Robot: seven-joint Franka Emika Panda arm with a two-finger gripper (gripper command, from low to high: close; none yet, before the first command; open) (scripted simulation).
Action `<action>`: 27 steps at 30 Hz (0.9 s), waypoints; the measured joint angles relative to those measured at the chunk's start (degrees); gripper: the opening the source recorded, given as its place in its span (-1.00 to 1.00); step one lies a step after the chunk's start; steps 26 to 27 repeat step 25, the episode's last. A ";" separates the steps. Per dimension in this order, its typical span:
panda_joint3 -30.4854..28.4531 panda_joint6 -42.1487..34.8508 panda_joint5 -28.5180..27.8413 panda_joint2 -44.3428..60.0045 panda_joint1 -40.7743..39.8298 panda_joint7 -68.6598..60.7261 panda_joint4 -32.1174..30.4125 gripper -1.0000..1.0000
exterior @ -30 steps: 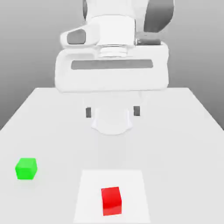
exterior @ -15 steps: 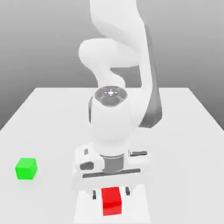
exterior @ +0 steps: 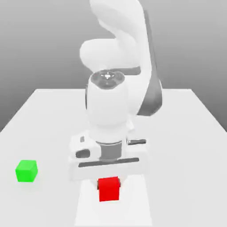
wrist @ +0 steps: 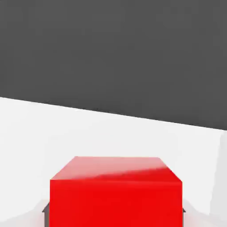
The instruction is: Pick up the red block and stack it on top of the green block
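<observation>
Between the two dark fingers (wrist: 45,208) of the white two-finger gripper (exterior: 109,179), held a small glossy red cube block (exterior: 109,189), with the jaws drawn in against its opposite sides and only thin dark slivers of the pads peeking out behind its lower corners in the hand view. Looked, in the exterior view, tucked right under the broad white hand, top edge touching the hand's underside. Hung over a paler square patch (exterior: 137,208) marked on the flat white bench (exterior: 186,133), close to the bench's front edge and about midway between its side edges. Could not tell from either view whether the red block's underside touched the patch or sat clear of it.

Stood by itself on the bench, a small bright green cube block (exterior: 26,171), upright, near the edge on the exterior view's left and toward the front corner on that side. Sat well apart from the red block, with bare bench between the two.

Rose from the middle of the bench behind the hand, the bulky white Franka arm (exterior: 115,102) with grey joint sections, bent forward and down so that the wrist pointed straight at the bench. Beyond the far edge, just a plain grey backdrop.
</observation>
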 joint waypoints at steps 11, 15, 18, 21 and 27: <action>-8.38 -2.61 -1.24 -6.23 -17.92 -27.85 -3.59 -1.00; -11.12 -3.38 -1.29 -8.22 -24.17 -38.13 -4.88 -1.00; -9.54 0.40 1.54 -4.35 -26.88 -42.35 -4.91 -1.00; -7.13 5.75 5.33 1.44 -27.25 -45.35 -4.67 -1.00; -6.59 6.91 6.13 2.70 -27.57 -45.95 -4.62 1.00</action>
